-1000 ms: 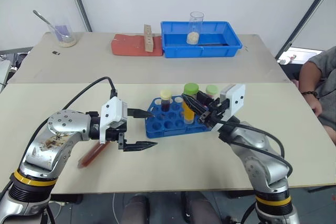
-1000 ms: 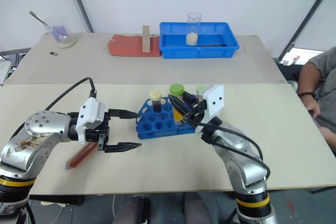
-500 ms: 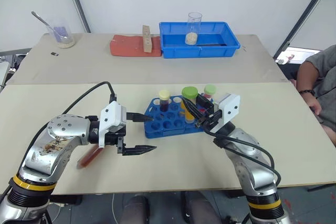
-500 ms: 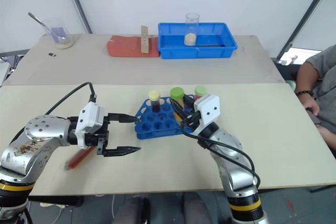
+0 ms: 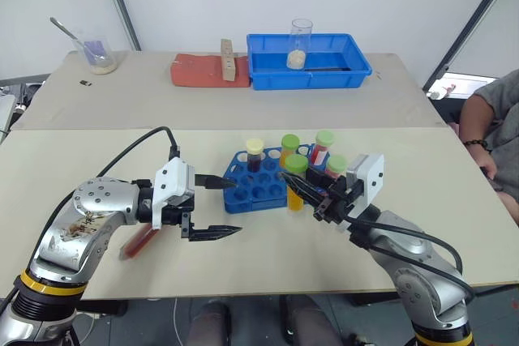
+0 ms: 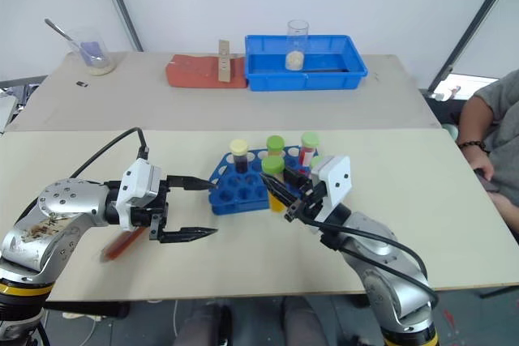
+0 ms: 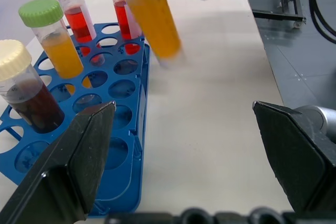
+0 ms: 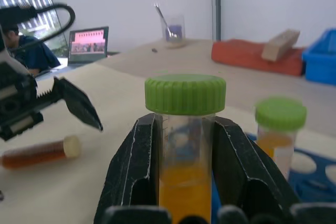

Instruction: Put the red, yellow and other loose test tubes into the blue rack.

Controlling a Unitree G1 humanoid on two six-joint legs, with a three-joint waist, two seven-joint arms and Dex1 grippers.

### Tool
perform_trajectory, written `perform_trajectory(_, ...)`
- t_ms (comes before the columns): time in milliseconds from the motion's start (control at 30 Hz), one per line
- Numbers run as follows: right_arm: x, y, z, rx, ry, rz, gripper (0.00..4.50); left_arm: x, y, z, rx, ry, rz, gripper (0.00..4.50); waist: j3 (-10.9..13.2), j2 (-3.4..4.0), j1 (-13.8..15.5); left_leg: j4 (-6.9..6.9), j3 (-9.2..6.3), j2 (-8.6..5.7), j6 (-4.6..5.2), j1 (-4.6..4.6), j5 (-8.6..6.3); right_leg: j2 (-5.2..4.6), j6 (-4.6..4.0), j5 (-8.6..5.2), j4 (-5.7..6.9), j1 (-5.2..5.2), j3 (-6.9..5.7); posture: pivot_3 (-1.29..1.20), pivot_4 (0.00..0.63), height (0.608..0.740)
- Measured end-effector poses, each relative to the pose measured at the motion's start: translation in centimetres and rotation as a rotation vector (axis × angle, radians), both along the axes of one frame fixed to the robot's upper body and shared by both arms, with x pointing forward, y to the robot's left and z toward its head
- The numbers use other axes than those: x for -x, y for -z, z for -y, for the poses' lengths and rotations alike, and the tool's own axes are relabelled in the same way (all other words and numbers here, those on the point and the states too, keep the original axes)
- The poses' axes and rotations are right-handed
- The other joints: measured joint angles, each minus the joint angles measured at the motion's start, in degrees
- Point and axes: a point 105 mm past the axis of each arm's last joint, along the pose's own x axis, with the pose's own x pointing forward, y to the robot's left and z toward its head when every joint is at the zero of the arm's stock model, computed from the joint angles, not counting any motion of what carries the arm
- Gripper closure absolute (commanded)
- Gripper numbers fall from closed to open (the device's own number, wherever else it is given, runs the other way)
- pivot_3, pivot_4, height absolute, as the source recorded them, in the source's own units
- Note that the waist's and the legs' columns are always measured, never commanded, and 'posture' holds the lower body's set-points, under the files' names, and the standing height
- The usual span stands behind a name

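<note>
The blue rack [image 5: 253,187] stands mid-table with a cream-capped dark tube [image 5: 255,154], a green-capped yellow tube [image 5: 289,150] and two green-capped red tubes [image 5: 323,146] upright in it. My right gripper [image 5: 306,192] is shut on another green-capped yellow tube [image 5: 295,181], held upright just off the rack's near right edge; the right wrist view shows this tube [image 8: 185,129] clamped between both fingers. My left gripper [image 5: 236,207] stands open at the rack's left end, nothing in it. A cream-capped reddish tube [image 5: 143,238] lies on the table under my left forearm.
On the far table sit a large blue tray [image 5: 353,64] holding a glass beaker [image 5: 301,43], a red pad [image 5: 195,71] with a wooden block [image 5: 229,60], and a beaker with a spoon [image 5: 98,52]. A person [image 5: 495,131] sits at the right edge.
My right gripper has drawn back from over the rack toward me, carrying the green-capped yellow tube. The left gripper has stayed open and still.
</note>
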Motion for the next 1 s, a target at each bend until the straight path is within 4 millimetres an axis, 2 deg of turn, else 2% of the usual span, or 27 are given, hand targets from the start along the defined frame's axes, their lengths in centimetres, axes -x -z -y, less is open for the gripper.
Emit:
perform_trajectory(67, -0.3, 0.1, 0.1, -0.007, 0.023, 0.010, 3.49, 0.0, 0.0, 0.1, 0.005, -0.001, 0.001, 0.00, 0.00, 0.00, -0.15, -0.01, 0.00, 0.01, 0.00, 0.01, 0.00, 0.01, -0.03, -0.02, 0.02, -0.01, 0.00, 0.00, 0.150, 0.740)
perform_trajectory(167, -1.9, 0.8, 0.4, -0.012, 0.113, 0.034, 3.49, -0.1, -0.2, 0.2, 0.009, -0.001, 0.007, 0.00, 0.00, 0.00, -0.14, -0.02, -0.01, 0.01, 0.00, -0.02, 0.00, 0.03, -0.03, -0.02, 0.01, -0.02, -0.01, 0.00, 0.150, 0.740)
perform_trajectory(433, -3.1, 0.7, -0.3, -0.054, 0.166, 0.082, 3.49, -0.2, -0.5, 0.4, 0.018, -0.002, 0.002, 0.00, 0.00, 0.00, -0.16, -0.01, -0.02, 0.01, 0.00, -0.02, 0.00, 0.02, 0.27, 0.16, 0.00, -0.01, 0.00, 0.00, 0.150, 0.740)
perform_trajectory(733, -2.5, -0.5, -1.0, -0.140, 0.120, 0.060, 3.49, -0.1, -0.6, 0.5, 0.028, 0.002, -0.016, 0.00, 0.00, 0.00, -0.15, -0.03, -0.03, 0.02, 0.00, -0.02, 0.00, 0.03, 0.27, 0.16, 0.01, -0.02, -0.01, 0.00, 0.150, 0.740)
perform_trajectory(1000, -3.5, 0.3, -0.2, -0.144, 0.204, 0.045, 3.49, -0.1, -0.9, 0.7, 0.027, 0.009, -0.001, 0.00, 0.00, 0.00, -0.12, -0.02, -0.01, 0.01, 0.00, -0.03, 0.00, 0.02, 0.21, 0.13, 0.00, -0.01, 0.00, 0.00, 0.150, 0.740)
